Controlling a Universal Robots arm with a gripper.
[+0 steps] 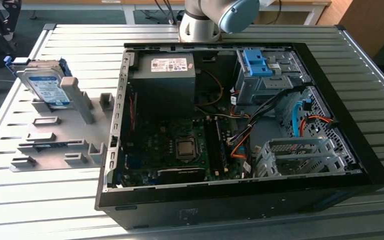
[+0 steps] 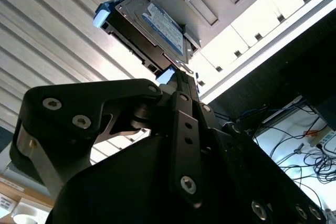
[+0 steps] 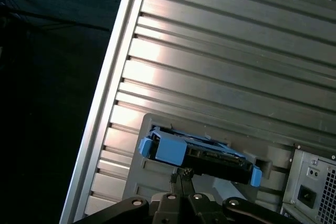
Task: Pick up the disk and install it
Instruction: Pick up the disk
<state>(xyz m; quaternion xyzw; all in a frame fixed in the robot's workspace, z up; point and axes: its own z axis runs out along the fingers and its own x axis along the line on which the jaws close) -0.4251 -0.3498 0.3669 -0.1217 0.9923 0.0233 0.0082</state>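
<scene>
Silver-grey metal with a white-and-blue label, the disk (image 1: 43,86) stands on its edge in a slot of the grey holder (image 1: 72,135). The holder lies on the slatted table (image 1: 38,200), to the exterior view's left of the open computer case (image 1: 245,202). Blue rails run along the disk's edges, and in the exterior view nothing touches it or closes around it. In the first wrist view the black fingers (image 3: 181,173) look pressed together at their tips with nothing between them. They are aimed at the disk (image 3: 210,157), which is seen edge-on in its slot. The second wrist view shows the same from another side: the fingers (image 2: 178,80) form one narrow closed point directed at the disk (image 2: 155,24), whose label faces the camera. How near the tips are to it I cannot tell, but they are not around it. A joint of the arm (image 1: 205,22) shows beyond the far wall of the case. Inside the case, a bare blue bracket (image 1: 255,62) sits in the upper bay, and the metal cage (image 1: 292,155) near the front corner looks unfilled to me. By my reading the job stands at its very start. The disk is not yet gripped or lifted from the holder, and no part of the fitting into the case is done.
</scene>
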